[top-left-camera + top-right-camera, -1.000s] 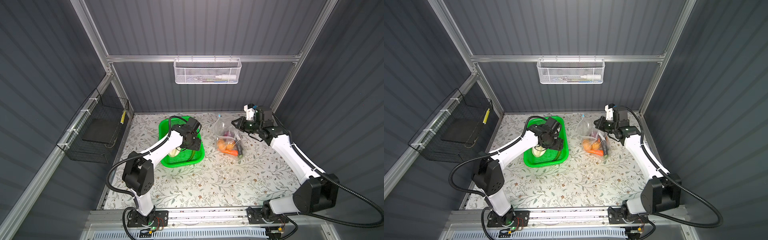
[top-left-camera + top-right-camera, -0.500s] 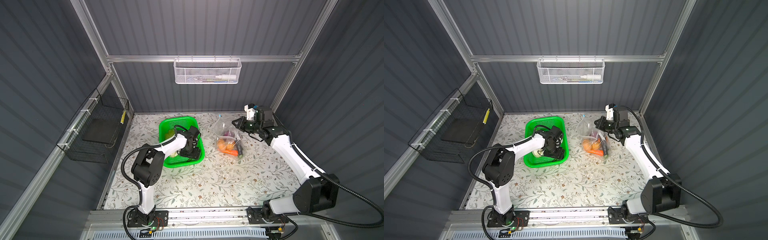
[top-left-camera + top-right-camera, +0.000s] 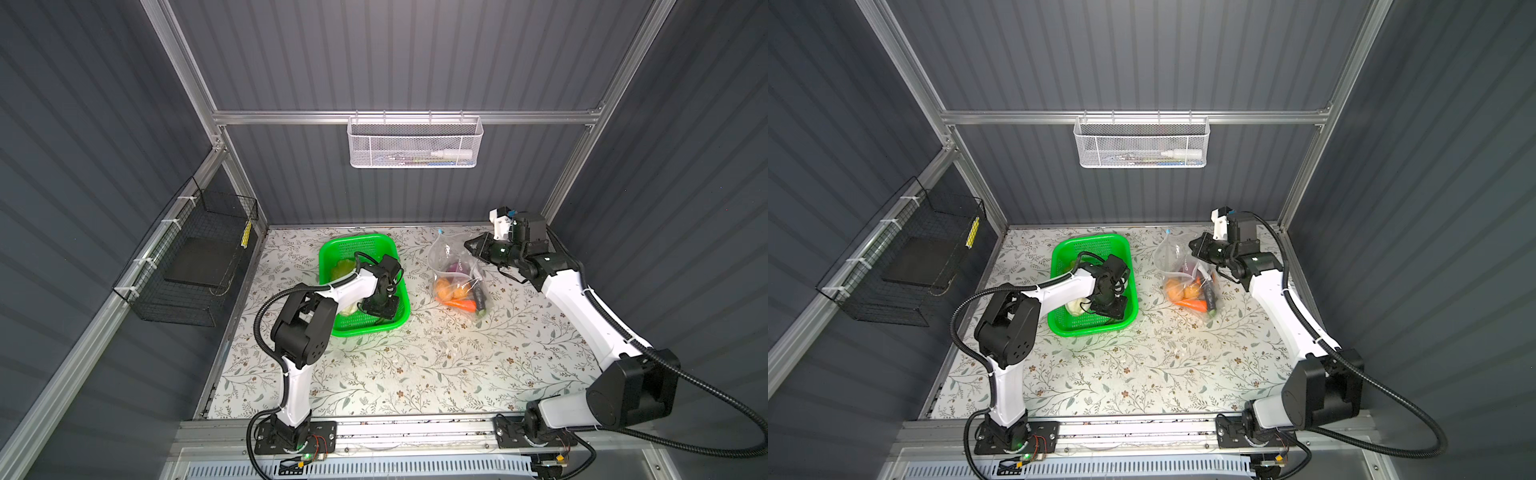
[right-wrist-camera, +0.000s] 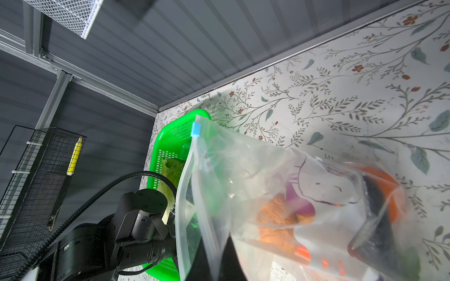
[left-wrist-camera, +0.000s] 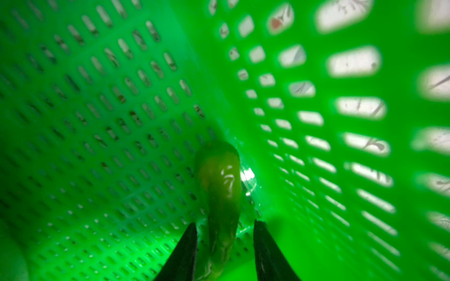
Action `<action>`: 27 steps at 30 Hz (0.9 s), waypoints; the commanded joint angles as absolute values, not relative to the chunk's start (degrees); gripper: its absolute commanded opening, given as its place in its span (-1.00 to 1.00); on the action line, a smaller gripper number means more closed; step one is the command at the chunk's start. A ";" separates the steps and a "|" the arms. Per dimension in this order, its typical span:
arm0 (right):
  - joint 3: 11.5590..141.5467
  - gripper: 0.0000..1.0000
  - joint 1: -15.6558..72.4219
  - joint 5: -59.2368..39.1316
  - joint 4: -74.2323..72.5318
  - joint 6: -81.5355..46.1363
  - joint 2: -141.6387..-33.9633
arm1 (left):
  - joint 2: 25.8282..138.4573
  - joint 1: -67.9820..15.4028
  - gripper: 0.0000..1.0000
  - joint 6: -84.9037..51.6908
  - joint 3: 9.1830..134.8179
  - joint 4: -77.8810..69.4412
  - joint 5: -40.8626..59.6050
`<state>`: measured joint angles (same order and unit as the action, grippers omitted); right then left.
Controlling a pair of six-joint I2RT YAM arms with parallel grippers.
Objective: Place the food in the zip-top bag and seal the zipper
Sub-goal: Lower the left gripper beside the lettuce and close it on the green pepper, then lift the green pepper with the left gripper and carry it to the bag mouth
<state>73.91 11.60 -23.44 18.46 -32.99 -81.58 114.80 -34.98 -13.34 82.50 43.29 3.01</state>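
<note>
In the basket: the left gripper (image 5: pixel 224 222) is reaching down into the near right corner of the basket (image 3: pixel 365 329), close to its floor and side wall.
Left gripper: its jaws are standing apart on either side of a glossy green piece (image 5: pixel 220 185). A gap is showing beside one fingertip, so it is not clamping yet.
Green piece: it is lying on the basket floor at the foot of the wall, pointing lengthwise between the fingertips.
Cabbage (image 3: pixel 341 269): it is lying along the basket's left side, with the left arm crossing over it.
Table (image 3: pixel 415 365): it is carrying the basket on the left and the bag (image 3: pixel 451 253) on the right, near each other but apart.
Bag: its bottom is resting on the table, and its mouth end is rising toward the far right.
Food in the bag: the carrot (image 3: pixel 459 304) is lying nearest, with the eggplant (image 3: pixel 480 297) just beside it. Orange-tan pieces are sitting behind them, and the onion (image 3: pixel 457 266) is sitting farther up.
Right gripper (image 3: pixel 471 246): it is pinching tight on the bag's upper edge and holding that end off the table.
Zipper (image 4: pixel 183 175): its two strips are parting, so the mouth is gaping toward the basket.
Slider (image 4: pixel 195 129): it is sitting at the zipper's far end.
</note>
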 commanded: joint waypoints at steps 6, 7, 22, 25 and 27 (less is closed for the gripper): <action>73.53 -1.00 11.25 -22.69 18.11 -32.97 -80.47 | 115.03 -34.98 -0.67 -13.52 84.64 43.63 3.74; 73.49 -1.00 11.29 -22.81 18.15 -33.02 -80.41 | 114.80 -34.98 -0.68 -13.60 85.38 43.83 3.61; 73.65 -1.00 11.07 -22.78 17.88 -33.03 -80.25 | 112.42 -34.98 -0.75 -16.16 109.71 48.97 -0.85; 73.70 -1.00 11.11 -22.69 17.89 -33.05 -80.18 | 112.63 -35.06 -0.73 -17.73 115.83 48.45 0.87; 73.69 -1.00 10.99 -22.63 17.99 -33.01 -80.11 | 112.66 -35.07 -0.72 -19.10 119.11 47.38 2.71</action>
<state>73.91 11.29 -22.72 18.44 -33.01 -81.47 114.63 -34.94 -16.60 115.00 46.72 0.30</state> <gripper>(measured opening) 0.043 0.144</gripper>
